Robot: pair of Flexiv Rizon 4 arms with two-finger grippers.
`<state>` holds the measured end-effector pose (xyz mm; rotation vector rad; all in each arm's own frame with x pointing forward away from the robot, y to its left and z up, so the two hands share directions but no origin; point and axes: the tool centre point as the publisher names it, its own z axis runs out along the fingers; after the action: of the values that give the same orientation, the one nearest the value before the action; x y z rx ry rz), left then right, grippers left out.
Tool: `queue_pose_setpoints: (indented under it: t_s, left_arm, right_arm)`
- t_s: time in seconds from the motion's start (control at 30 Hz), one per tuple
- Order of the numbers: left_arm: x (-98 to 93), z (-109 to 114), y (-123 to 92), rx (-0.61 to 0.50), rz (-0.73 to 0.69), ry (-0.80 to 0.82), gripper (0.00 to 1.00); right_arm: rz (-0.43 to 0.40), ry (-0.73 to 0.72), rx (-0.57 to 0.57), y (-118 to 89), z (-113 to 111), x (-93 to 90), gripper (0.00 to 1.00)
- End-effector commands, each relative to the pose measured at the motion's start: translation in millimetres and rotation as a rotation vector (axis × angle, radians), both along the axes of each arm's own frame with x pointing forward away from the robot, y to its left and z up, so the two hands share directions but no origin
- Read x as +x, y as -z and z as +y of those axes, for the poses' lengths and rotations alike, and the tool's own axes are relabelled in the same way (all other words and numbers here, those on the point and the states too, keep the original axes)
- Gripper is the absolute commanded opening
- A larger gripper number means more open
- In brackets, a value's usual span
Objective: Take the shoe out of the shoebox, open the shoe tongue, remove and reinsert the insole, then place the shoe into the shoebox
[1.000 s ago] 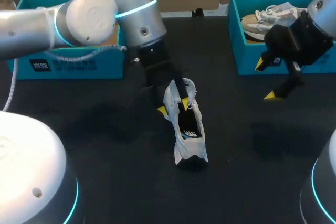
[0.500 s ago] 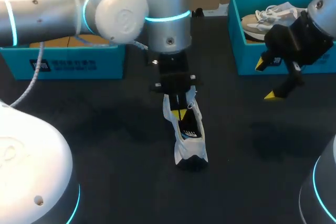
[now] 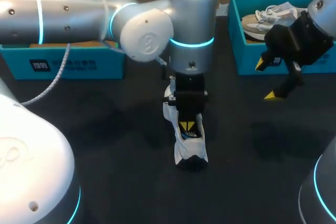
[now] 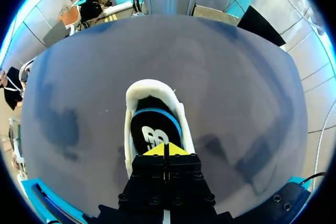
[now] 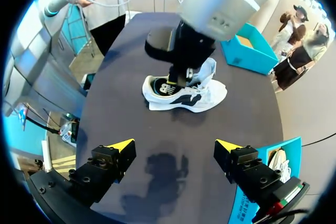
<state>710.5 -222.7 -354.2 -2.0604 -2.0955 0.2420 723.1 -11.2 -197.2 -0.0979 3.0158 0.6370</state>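
Observation:
A white sneaker (image 3: 190,151) with black panels stands on the dark table, heel toward me. Its black insole (image 4: 155,130) with blue edging and a white logo shows through the opening, and the tongue (image 5: 206,72) is folded up and out. My left gripper (image 3: 186,126) hangs straight down over the opening. Its yellow tips (image 4: 165,149) are pressed together, shut, just above the insole; nothing shows between them. In the right wrist view the left gripper (image 5: 176,80) dips into the sneaker (image 5: 202,98). My right gripper (image 3: 265,80) hovers open off to the right, its own fingers (image 5: 173,145) spread wide over bare table.
A teal shoebox (image 3: 247,61) at the back right holds another pale shoe (image 3: 268,17). A second teal shoebox (image 3: 68,64) stands at the back left, behind my left arm. Dark table surface lies around the sneaker.
My left arm swung rightward to stand directly above the sneaker. Its fingers went from apart to shut, and the tips moved along the opening toward the heel. The right arm stayed put.

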Motion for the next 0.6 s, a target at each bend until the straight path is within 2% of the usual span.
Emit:
queue_pose_setpoints:
  t_s: [0.03,0.23,0.3,0.47,0.6]
  left_arm:
    - [-3.6,-4.7,18.5,0.002,0.011,-0.004,0.00]
    - [-8.9,-1.7,33.0,0.022,0.021,0.000,0.00]
    - [-8.6,-1.0,30.3,0.020,0.021,-0.002,0.00]
    - [-8.6,-7.2,8.0,-0.051,0.019,-0.003,0.00]
    - [-17.2,-12.7,14.9,-0.041,0.021,0.015,0.00]
  right_arm:
    - [0.000,0.001,-0.003,1.0,0.2,0.3,1.00]
    - [0.000,0.001,-0.003,1.0,0.2,0.3,1.00]
    - [0.000,0.001,-0.003,1.0,0.2,0.3,1.00]
    - [0.000,0.001,-0.003,1.0,0.2,0.3,1.00]
    - [0.000,0.001,-0.003,1.0,0.2,0.3,1.00]
